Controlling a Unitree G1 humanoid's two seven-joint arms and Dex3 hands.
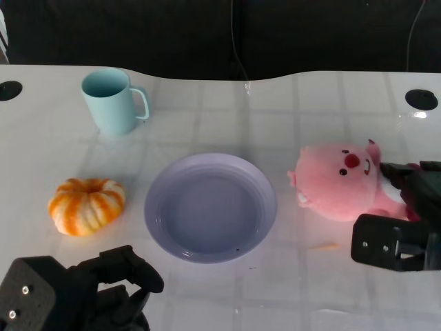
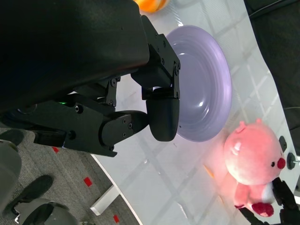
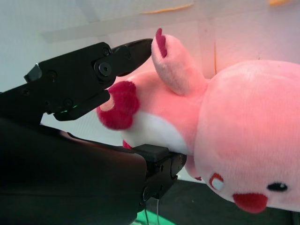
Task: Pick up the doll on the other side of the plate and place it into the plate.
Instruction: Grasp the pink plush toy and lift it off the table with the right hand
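1. One pink plush doll (image 1: 341, 181), one lavender plate (image 1: 211, 207), one pale-blue mug (image 1: 111, 101), one orange-and-white striped pumpkin (image 1: 86, 205) and two black hands counted on a white desk (image 1: 289, 103).
2. Desk glossy, crossed by faint grid lines, with a wavy far edge and a round black hole near each far corner; dark black backdrop (image 1: 207, 34) behind it. Grey floor (image 2: 61, 187) with small red marks seen past the desk edge in the left wrist view.
3. Plate at the middle of the desk, holding nothing; mug well behind it to the left, handle turned right; pumpkin to the plate's left, apart from it.
4. Doll lying on its side on the desk just right of the plate, clear of the rim, face with red nose turned up toward the head camera.
5. Right hand (image 1: 406, 214) at the doll's right side, against its body: in the right wrist view one black finger (image 3: 117, 58) lying beside the doll's dark-red foot and pink limb, another part of the hand under the white belly. Fingers apart on either side of the doll; a firm grip not discernible.
6. Left hand (image 1: 103, 283) low at the near left, below the pumpkin, fingers curled in with nothing held, well apart from the doll.
7. Small orange scrap (image 1: 324, 245) on the desk just in front of the doll.
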